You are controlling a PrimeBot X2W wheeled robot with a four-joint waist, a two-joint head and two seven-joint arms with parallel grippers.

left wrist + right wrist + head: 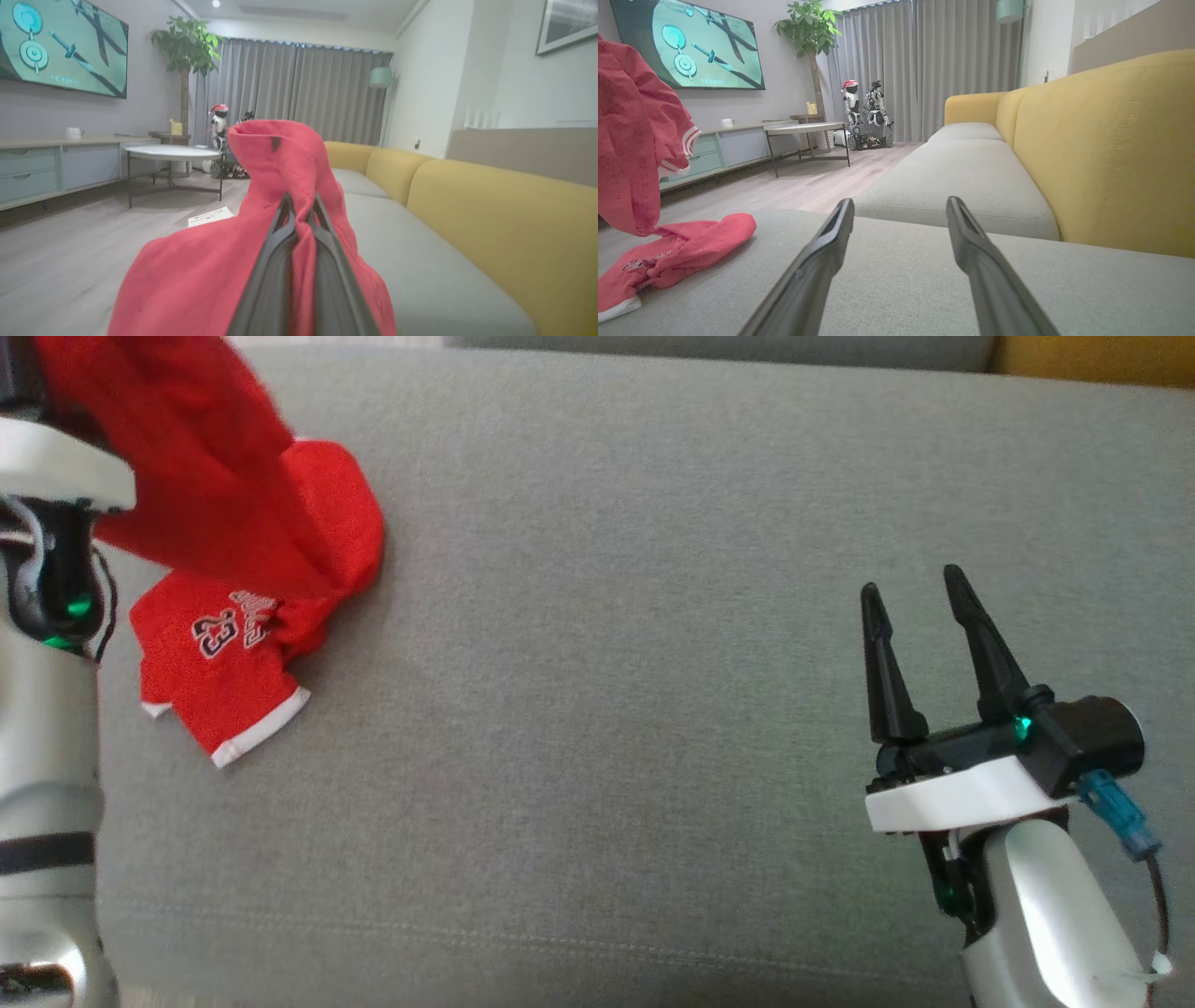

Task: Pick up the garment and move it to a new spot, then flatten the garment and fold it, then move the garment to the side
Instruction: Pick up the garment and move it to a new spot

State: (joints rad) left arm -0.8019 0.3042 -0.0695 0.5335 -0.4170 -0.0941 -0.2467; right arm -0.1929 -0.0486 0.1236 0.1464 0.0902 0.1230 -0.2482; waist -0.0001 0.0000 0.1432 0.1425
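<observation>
Left wrist view is showing the left gripper [301, 199] clamping a fold of the red garment [280, 158], its two dark fingers pressing together with cloth bunching around them. Head view is placing that hold at the upper left: the garment's upper part is hanging from the arm while its lower part, with the printed number and white hem, is lying crumpled on the grey seat cushion [653, 616]. Well apart, at the lower right, the right gripper [910, 586] is hovering over bare cushion, fingers spread and holding nothing. Farther off, the yellow backrest [1101, 140] is running along behind the cushion. I am judging the pick-up as underway, the carry to a new spot not yet done. The next move is calling for lifting until the trailing hem is clearing the cushion, then carrying it across to open grey fabric without the cloth slipping.
</observation>
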